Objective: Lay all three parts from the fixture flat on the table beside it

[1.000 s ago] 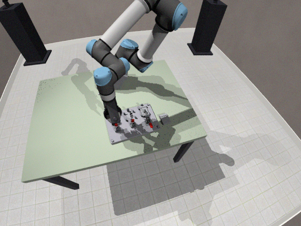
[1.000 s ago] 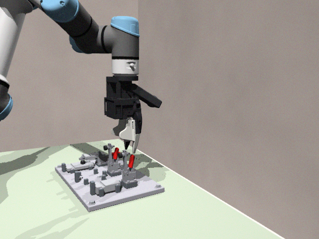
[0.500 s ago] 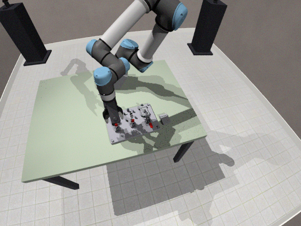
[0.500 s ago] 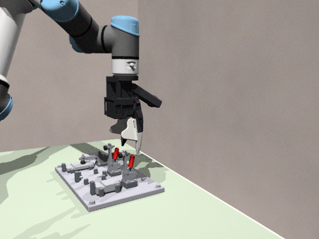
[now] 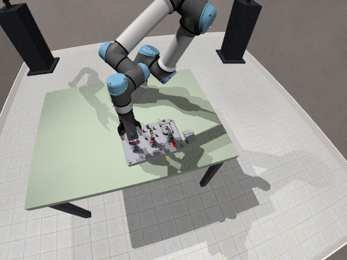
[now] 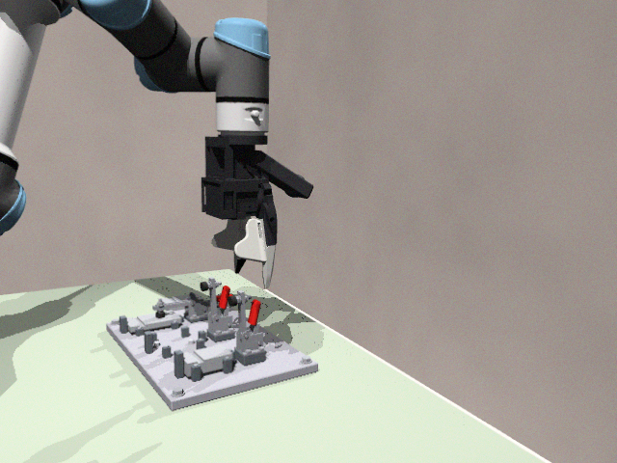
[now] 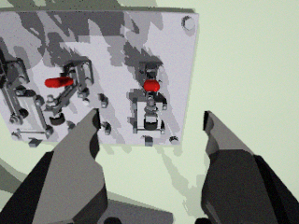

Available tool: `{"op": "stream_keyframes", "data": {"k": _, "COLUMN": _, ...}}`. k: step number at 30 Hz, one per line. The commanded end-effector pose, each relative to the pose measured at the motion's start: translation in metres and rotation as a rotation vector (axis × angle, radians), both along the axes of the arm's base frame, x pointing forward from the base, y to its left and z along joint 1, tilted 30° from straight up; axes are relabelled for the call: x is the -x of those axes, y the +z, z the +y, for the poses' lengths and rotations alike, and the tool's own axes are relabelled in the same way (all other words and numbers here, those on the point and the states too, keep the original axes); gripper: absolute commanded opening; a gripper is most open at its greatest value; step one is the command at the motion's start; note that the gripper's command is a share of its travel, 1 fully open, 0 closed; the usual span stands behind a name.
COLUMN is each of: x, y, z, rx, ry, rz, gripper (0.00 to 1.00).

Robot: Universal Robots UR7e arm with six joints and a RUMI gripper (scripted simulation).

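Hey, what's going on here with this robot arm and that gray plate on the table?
A single robot arm is working over a gray fixture plate on the green table. Its gripper hangs above the plate's far end with the fingers open and nothing between them. The red-handled toggle clamps stand on the plate, and gray parts sit in their nests. A small gray block lies on the table beside the plate.
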State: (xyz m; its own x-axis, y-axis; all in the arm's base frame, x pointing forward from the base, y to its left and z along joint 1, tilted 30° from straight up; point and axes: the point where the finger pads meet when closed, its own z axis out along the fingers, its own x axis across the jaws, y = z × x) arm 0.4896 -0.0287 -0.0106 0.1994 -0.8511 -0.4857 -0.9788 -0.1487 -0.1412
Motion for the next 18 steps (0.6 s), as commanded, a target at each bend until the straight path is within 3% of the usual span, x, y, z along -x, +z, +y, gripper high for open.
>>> {"op": "stream_keyframes", "data": {"k": 1, "x": 0.000, "y": 0.005, "z": -0.003, "rx": 0.001, "ry": 0.000, "rz": -0.001, "gripper": 0.59}}
{"op": "stream_keyframes", "data": {"k": 18, "x": 0.010, "y": 0.004, "z": -0.005, "rx": 0.001, "ry": 0.000, "rz": -0.001, "gripper": 0.59}}
